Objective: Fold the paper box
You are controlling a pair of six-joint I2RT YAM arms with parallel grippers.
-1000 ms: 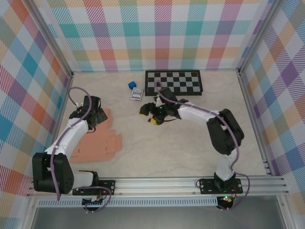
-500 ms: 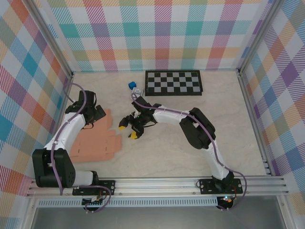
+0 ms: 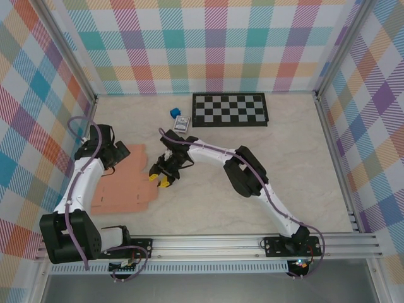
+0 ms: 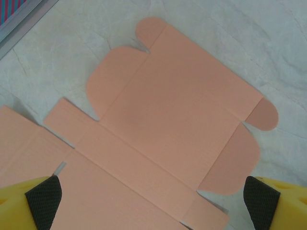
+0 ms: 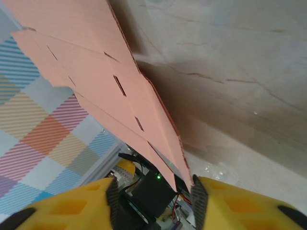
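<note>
The paper box (image 3: 123,188) is a flat salmon-orange sheet with flaps, lying at the left of the table. My left gripper (image 3: 120,153) hovers over its far end, open; in the left wrist view the sheet (image 4: 172,110) spreads below the wide-apart fingertips (image 4: 43,196). My right gripper (image 3: 161,177) is at the sheet's right edge. In the right wrist view that edge of the paper box (image 5: 96,72) is raised off the table and runs in between the fingers, close to the right pad (image 5: 199,194). The right gripper (image 5: 153,201) still has a gap, so it is open.
A tiny blue cube (image 3: 174,113) and a blue-and-white card pack (image 3: 182,124) lie at the back, beside a checkerboard mat (image 3: 230,108). Plaid walls close in the left, back and right sides. A metal rail (image 3: 208,243) runs along the near edge.
My right arm has swept left from the table's middle to the sheet's right edge, and its jaws have narrowed around that edge. The left gripper has shifted slightly left, still open.
</note>
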